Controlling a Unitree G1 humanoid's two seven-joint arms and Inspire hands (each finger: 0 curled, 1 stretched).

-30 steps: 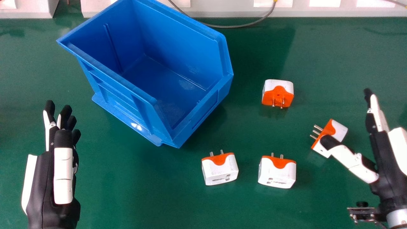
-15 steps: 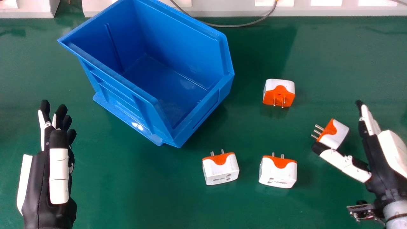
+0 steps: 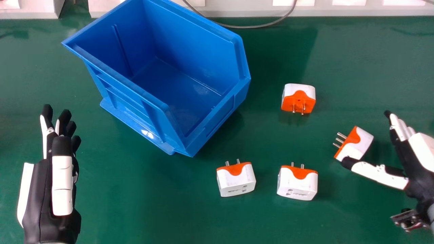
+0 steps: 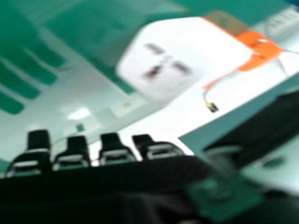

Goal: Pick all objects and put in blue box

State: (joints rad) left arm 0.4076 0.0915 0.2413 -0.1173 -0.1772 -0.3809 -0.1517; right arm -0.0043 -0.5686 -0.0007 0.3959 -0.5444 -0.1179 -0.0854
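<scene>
Four adapters out, none boxed! They're at three to five o'clock from the blue box; right robot hand open, beside the outermost; left robot hand open too.

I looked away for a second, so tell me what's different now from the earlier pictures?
The right robot hand has come down toward the table, its thumb moving from over the rightmost white-and-orange plastic plug adapter to its near edge. The left robot hand has drifted slightly left. Nothing was grasped or released. The blue plastic box and all the adapters stayed put.
</scene>
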